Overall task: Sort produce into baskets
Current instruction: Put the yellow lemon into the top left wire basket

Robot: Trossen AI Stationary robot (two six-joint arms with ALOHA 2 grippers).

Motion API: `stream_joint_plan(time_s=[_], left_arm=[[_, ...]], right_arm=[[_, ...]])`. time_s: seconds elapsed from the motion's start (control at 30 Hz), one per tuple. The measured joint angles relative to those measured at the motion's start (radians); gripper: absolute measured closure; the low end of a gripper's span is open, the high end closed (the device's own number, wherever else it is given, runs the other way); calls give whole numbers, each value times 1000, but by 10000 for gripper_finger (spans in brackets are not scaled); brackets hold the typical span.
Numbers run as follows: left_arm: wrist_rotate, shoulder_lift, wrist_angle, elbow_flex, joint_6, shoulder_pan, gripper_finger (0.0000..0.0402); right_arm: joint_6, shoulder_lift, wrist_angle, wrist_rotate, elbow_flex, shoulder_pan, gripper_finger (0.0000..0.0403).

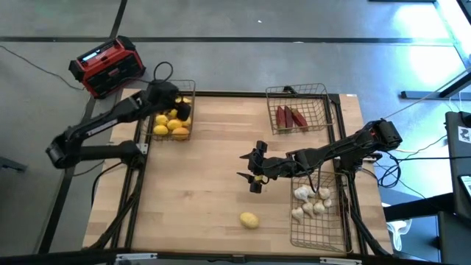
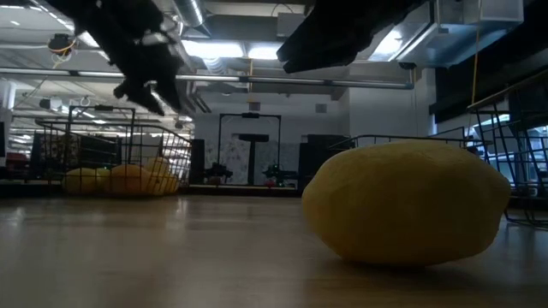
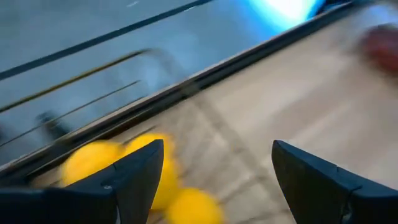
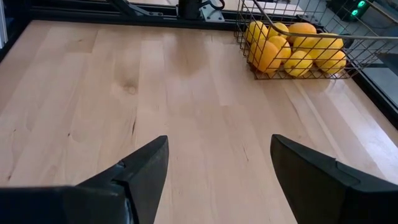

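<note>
You are working in a robotics lab or industrial workshop. Look past the wooden table (image 1: 199, 169) in the low view: exposed ceiling ducts and pipes (image 2: 257, 81), strip lights, dark equipment racks (image 2: 248, 150). From above you see a bare concrete floor (image 1: 235, 29), loose cables and a red-and-black box (image 1: 107, 66).

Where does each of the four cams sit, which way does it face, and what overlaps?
High: overhead, straight down on the table; both arms, left gripper over the lemon basket, right gripper mid-table.
Low: table height, looking level past the loose potato; arms overhead.
Left wrist: down past its open fingers onto basket lemons.
Right wrist: across bare wood, open fingers, toward the lemon basket.
Shared: the lemon basket shows in all four.
</note>
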Motion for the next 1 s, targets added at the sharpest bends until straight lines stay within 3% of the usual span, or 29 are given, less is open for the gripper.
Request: stream_joint_plan(time_s=[0.17,0.3,0.7,1.0], left_arm=[[102,-93,3,1,-23,-113,107],[159,-120,5,1,-52,-231,107],[132,-77,100,1,-140,-596,107],[107,59,241,1,-137,-770,107]], right_arm=[[15,0,0,-4,0,0,125],[69,0,15,-75,0,0,125],[92,0,-53,-266,0,76,125],[206,0,-135,-292,0,171,125]])
